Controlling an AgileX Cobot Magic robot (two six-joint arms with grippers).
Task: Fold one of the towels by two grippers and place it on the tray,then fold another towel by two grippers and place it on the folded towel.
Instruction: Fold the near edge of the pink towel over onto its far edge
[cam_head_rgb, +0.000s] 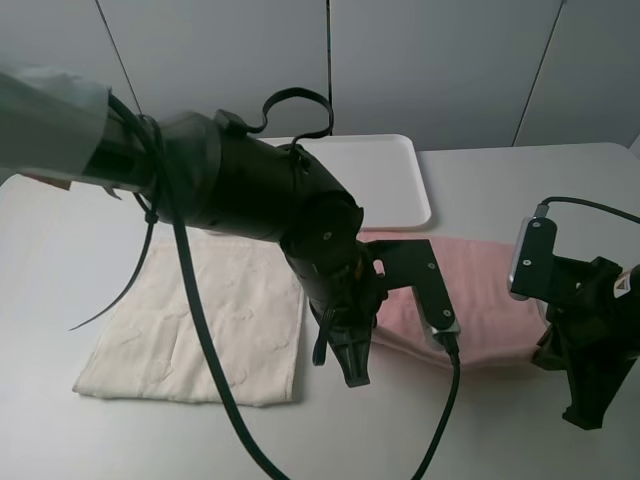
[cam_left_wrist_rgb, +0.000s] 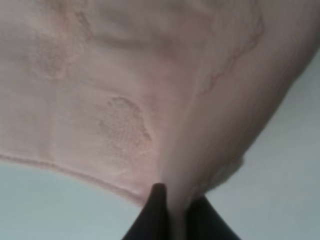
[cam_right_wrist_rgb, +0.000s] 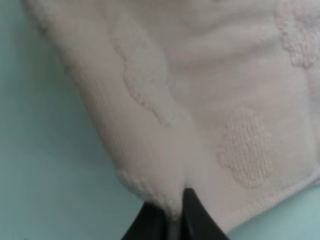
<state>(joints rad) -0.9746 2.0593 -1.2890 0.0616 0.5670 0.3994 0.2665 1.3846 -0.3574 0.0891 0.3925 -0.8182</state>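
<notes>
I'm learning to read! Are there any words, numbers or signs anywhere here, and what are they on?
One sign, a small warning triangle on the right arm: no words or numbers can be read anywhere.
The pink towel and the cream-white towel carry only raised patterns, not letters.
The tray and left arm show no labels.

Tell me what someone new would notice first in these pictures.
A big black arm crosses the middle of the high view. Both arms' jaws are shut on the near edge of a pink towel right of centre. A cream towel lies flat to its left, a white tray behind.
</notes>
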